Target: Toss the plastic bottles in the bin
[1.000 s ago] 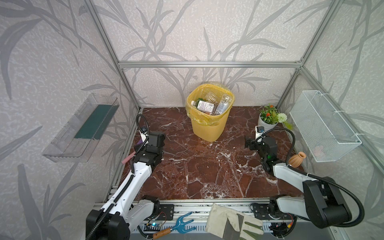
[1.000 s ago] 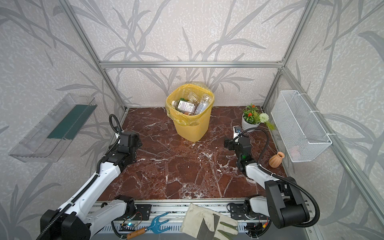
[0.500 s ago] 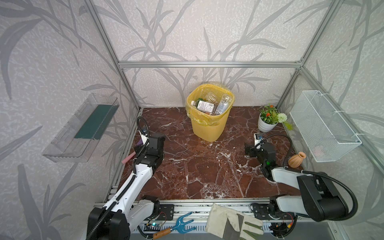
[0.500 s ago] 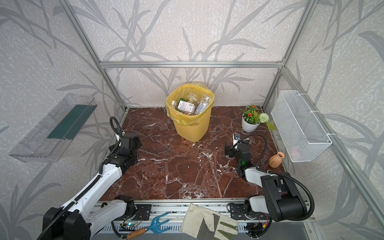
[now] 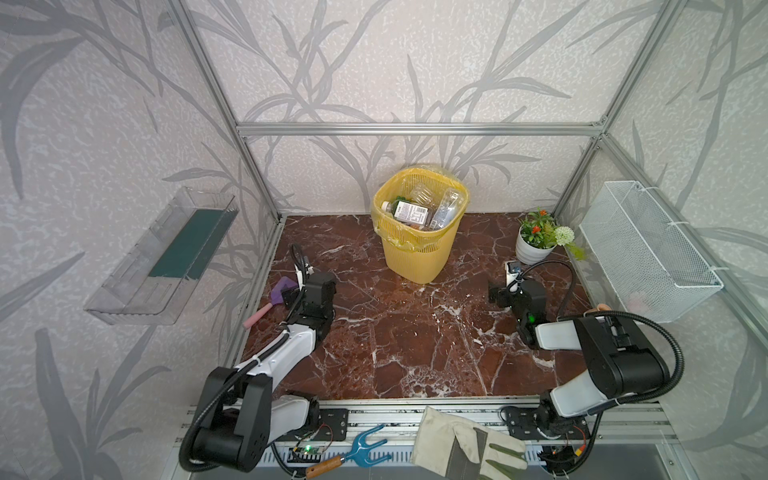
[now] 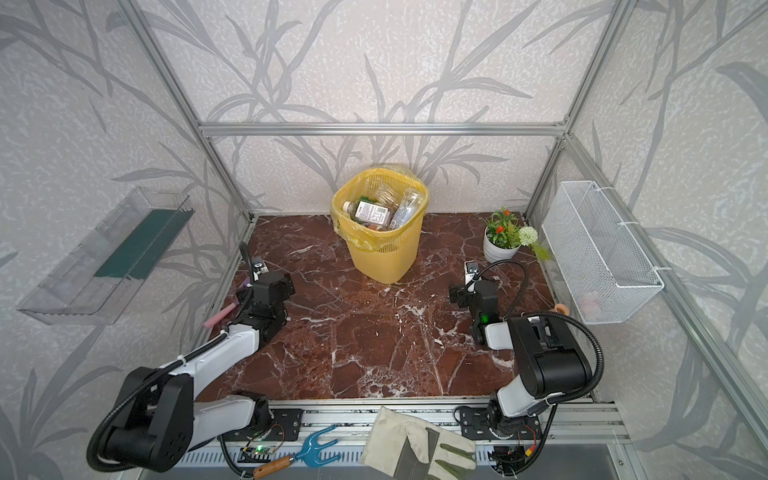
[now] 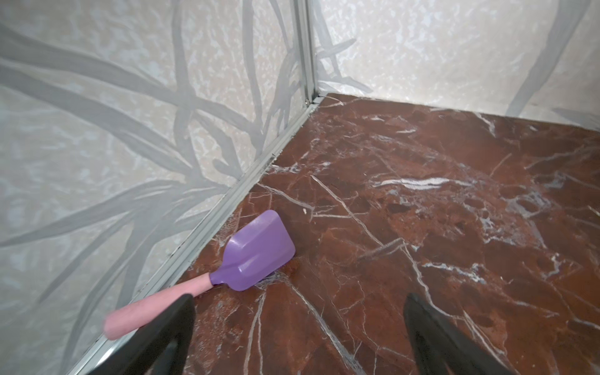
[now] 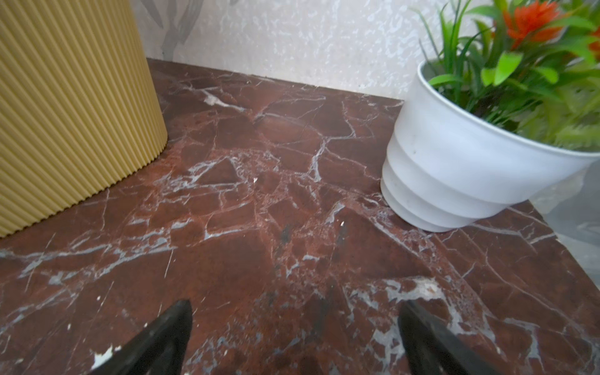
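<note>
Both arms reach low over the bench (image 5: 415,353): the left gripper (image 7: 298,302) near its left edge, the right gripper (image 8: 295,308) near its right edge, each with jaws spread wide, holding nothing.

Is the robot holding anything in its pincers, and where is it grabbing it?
Nothing is held. The left pincer and the right pincer are both open and empty. The plastic bottles lie in the bin.

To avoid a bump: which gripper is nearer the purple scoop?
Left. The left gripper is just beside the purple scoop; the right gripper is far across, near the flowerpot.
</note>
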`<move>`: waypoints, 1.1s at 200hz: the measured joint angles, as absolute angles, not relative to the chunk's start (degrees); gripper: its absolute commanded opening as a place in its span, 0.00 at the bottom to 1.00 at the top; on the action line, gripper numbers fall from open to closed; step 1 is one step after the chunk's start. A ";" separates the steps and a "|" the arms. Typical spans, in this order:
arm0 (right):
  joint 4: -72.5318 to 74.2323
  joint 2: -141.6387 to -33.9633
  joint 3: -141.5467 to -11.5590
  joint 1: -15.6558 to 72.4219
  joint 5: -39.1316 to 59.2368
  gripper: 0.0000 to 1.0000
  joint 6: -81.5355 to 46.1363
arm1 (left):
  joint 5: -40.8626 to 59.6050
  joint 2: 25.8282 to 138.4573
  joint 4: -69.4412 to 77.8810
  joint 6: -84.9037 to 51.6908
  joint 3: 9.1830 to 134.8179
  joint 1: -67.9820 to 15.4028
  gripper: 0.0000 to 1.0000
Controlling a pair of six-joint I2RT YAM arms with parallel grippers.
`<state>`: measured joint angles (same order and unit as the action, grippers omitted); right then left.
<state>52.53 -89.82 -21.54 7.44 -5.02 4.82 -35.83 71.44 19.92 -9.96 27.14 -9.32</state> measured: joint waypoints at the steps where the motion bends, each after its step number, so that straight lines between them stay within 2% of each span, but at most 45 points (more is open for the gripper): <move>1: 52.53 -89.82 -21.54 7.44 -5.02 0.99 4.80 | -35.68 71.53 20.10 -9.89 27.07 -9.30 0.99; 27: 52.45 -89.84 -21.56 7.22 -4.71 0.99 4.34 | -31.38 72.84 24.91 -7.62 26.00 -7.88 0.99; 93: 52.45 -89.86 -21.56 7.22 -4.43 0.99 4.27 | -31.53 73.56 29.56 -8.19 23.44 -6.74 0.99; 140: 52.45 -89.86 -21.56 7.22 -4.43 0.99 4.27 | -26.57 85.47 44.75 -3.70 21.71 -5.85 0.99; 176: 52.45 -89.86 -21.56 7.22 -4.43 0.99 4.27 | -23.68 88.25 49.80 -3.70 21.04 -3.42 0.99; 220: 52.47 -89.86 -21.58 7.22 -4.43 0.99 4.27 | -21.78 88.38 47.70 -5.06 21.78 -1.67 0.99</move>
<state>52.47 -89.86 -21.58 7.22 -4.43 4.27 -21.78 88.38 47.70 -5.06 21.78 -1.67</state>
